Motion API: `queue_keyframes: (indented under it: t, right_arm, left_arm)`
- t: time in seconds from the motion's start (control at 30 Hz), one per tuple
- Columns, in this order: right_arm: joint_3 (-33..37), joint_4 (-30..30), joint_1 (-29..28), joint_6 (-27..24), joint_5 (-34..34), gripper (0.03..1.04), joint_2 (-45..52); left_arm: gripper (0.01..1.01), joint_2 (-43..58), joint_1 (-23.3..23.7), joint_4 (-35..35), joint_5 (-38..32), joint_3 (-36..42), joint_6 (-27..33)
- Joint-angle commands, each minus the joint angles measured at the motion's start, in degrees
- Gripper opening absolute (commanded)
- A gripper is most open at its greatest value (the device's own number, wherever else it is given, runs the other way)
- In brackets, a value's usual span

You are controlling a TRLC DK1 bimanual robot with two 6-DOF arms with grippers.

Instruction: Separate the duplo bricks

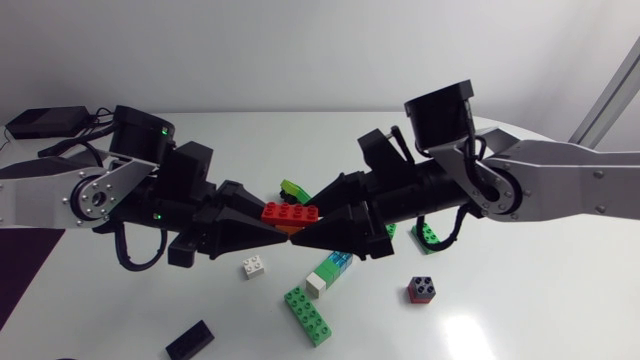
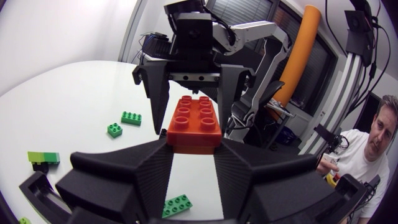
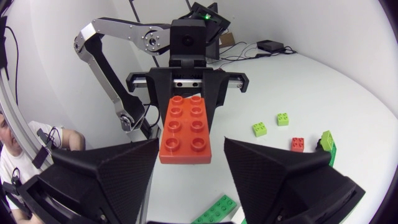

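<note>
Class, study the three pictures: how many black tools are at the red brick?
2. The left tool is shut on one end of the red brick; the right tool is open, its fingers either side of the other end. None appears hidden.

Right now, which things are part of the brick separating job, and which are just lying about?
Job: red brick, left end effector, right end effector.
Lying about: small white brick, long green brick, black block, dark grey brick.
</note>
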Motion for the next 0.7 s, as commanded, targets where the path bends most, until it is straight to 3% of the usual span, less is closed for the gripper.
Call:
queue_keyframes:
  t: [0.0, 0.67]
  right_arm:
    - [1.2, -1.1, 0.1, 1.4, -0.8, 0.97, -1.0]
    - [3.0, -3.3, -0.8, -0.6, -0.3, 0.90, -2.2]
  left_arm:
    - [0.270, -0.9, 0.0, 0.2, 1.2, -0.2, -1.0]
    - [0.269, -0.9, -0.8, -0.9, -0.2, -1.3, 0.5]
